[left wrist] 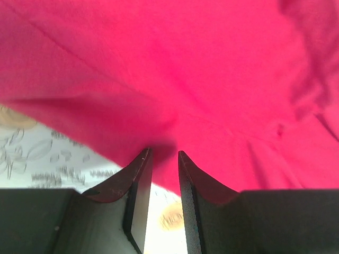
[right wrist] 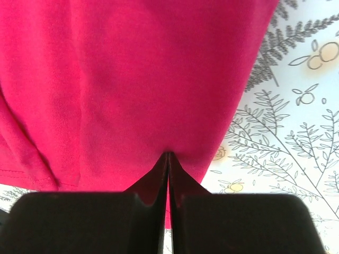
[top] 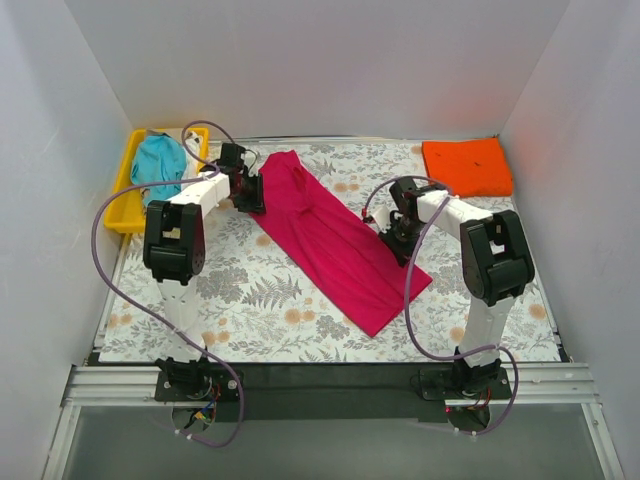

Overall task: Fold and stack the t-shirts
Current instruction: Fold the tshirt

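Observation:
The magenta-pink t-shirt lies as a long folded strip running diagonally across the middle of the table. My left gripper is at its far left edge; in the left wrist view the gripper is partly shut, with its tips at the hem of the shirt. My right gripper is at the shirt's right edge; in the right wrist view it is shut on the shirt, with pink cloth showing between the jaws. An orange shirt lies folded at the far right. A teal shirt lies in the tray. A white shirt is in view in the tray too.
The yellow plastic tray stands at the far left corner. The table is covered with a floral-print cloth. White walls close in the left, back and right sides. Purple cables loop beside both arms.

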You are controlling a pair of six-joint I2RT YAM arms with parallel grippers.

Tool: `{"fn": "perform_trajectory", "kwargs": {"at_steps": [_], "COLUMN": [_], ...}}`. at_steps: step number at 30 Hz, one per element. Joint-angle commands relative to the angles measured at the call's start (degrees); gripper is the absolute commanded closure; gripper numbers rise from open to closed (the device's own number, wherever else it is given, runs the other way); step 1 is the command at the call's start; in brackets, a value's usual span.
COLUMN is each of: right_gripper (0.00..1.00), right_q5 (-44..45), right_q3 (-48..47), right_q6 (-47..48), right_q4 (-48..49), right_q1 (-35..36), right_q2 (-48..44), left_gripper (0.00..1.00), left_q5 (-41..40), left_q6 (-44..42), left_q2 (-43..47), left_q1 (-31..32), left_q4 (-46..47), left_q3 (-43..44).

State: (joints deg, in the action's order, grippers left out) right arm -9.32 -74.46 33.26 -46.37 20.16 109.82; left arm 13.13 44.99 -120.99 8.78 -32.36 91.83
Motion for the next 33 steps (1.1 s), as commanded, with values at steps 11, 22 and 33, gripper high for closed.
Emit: {"fn": "perform_trajectory", "kwargs": {"at_steps": [11, 22, 33], "right_gripper": [0.93, 0.83, 0.47], "right_q5": [-20.62, -23.38, -20.05], "right_q3": [11.26, -2.45, 4.65], "right_q6": [-7.15, -13.4, -6.28], "right_q4": [-1.62, 0.67, 2.07], "right_q1": [13.58, 19.21, 19.39], "right_q2": [2.5, 7.27, -18.92], "left_gripper": [0.74, 0.58, 0.47], "left_q5": [4.33, 7.35, 23.07], "left_q6": [-3.24, -3.42, -8.48], "left_q2": [-21.99, -26.85, 4.77], "left_q1": [-0.16, 1.24, 1.16], "left_q4": [-3.06, 3.0, 13.1], "left_q3": [27.68, 37.9, 17.72]}}
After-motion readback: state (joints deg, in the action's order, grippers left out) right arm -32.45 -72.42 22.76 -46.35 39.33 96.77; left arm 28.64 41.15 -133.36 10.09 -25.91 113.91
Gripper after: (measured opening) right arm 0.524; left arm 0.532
